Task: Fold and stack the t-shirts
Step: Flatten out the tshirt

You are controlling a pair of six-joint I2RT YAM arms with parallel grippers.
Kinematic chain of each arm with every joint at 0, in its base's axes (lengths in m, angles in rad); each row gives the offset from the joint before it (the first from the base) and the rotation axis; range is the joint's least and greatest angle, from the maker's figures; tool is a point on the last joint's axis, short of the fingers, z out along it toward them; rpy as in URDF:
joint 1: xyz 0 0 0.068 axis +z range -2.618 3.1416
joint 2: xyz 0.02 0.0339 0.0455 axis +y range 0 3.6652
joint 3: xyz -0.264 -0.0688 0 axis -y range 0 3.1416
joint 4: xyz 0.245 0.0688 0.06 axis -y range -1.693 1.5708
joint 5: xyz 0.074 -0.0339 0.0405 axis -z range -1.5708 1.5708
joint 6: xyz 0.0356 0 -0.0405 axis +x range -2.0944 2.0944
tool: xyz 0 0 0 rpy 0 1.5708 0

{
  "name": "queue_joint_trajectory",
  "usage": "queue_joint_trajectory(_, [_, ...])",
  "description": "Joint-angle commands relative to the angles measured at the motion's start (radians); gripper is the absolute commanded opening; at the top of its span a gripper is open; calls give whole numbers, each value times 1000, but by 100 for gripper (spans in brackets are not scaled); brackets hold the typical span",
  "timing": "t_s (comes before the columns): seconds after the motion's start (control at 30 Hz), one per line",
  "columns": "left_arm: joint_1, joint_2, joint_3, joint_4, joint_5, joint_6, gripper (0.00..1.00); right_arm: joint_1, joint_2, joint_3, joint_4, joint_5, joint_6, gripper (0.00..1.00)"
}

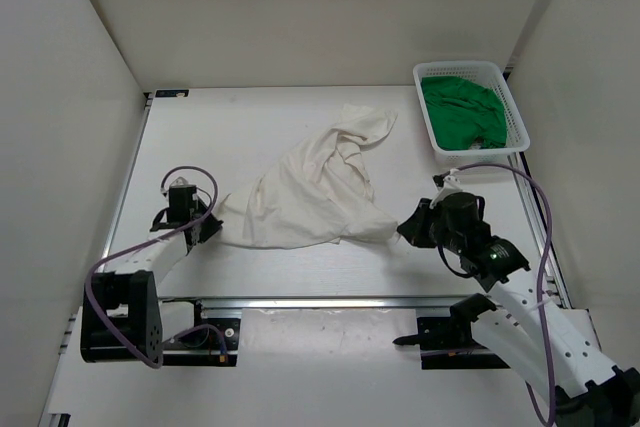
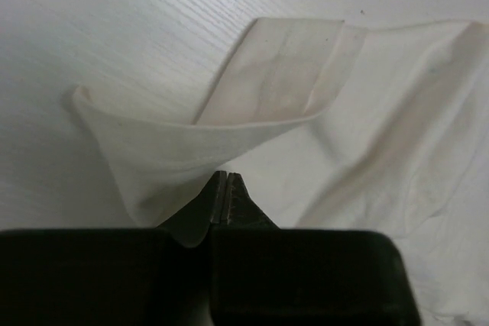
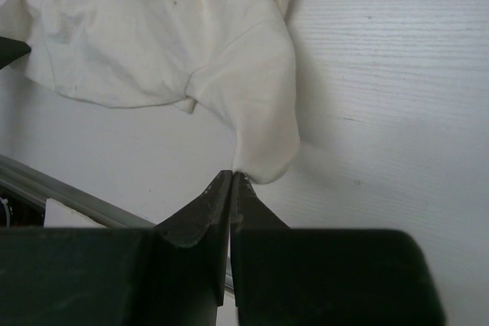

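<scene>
Left wrist view, left gripper (image 2: 227, 179) clenched on a raised edge of the white t-shirt (image 2: 397, 112), right gripper (image 3: 231, 177) pinched tight on its sleeve tip, shirt crumpled on the table (image 1: 200, 137) between both arms, green t-shirt (image 1: 460, 112) bunched in basket (image 1: 455, 67) at far right corner

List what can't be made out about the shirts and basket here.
- green t-shirt: top view only, crumpled; the basket walls and its own folds hide anything beneath.
- white t-shirt: collar and which side faces up lost in its bunched folds, all views.
- Cloth depth between the right jaws: right wrist view, the jaws cover it.
</scene>
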Motion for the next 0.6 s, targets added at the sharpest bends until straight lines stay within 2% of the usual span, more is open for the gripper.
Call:
queue_joint_trajectory(0.0, [-7,35,69,47,-43,7,0,29,33,98,72,43,-3,0])
queue_joint_trajectory(0.1, [-12,75,133,45,-23,6,0,14,67,118,78,39,-11,0])
queue_joint_trajectory(0.13, [-15,76,162,38,-17,9,4,3,79,122,81,30,-17,0])
queue_joint_trajectory(0.17, [-36,55,169,21,-19,12,14,-9,75,116,83,17,-17,0])
queue_joint_trajectory(0.27, [-33,-22,158,7,-37,21,35,-5,58,102,80,20,-13,0])
queue_joint_trajectory(0.3, [-28,-40,132,-10,-11,15,36,-5,61,96,72,22,-11,0])
queue_joint_trajectory(0.37, [77,-109,79,-28,41,12,40,-9,45,79,77,23,-8,0])
queue_joint_trajectory(0.4, [96,-132,42,-51,55,12,42,-3,38,67,81,23,-13,0])
queue_joint_trajectory(0.5, [134,-285,-21,-122,-23,32,42,-14,10,34,107,-29,-10,0])
queue_joint_trajectory(0.57, [157,-327,-64,-128,-34,18,42,-22,1,18,119,-47,-7,1])
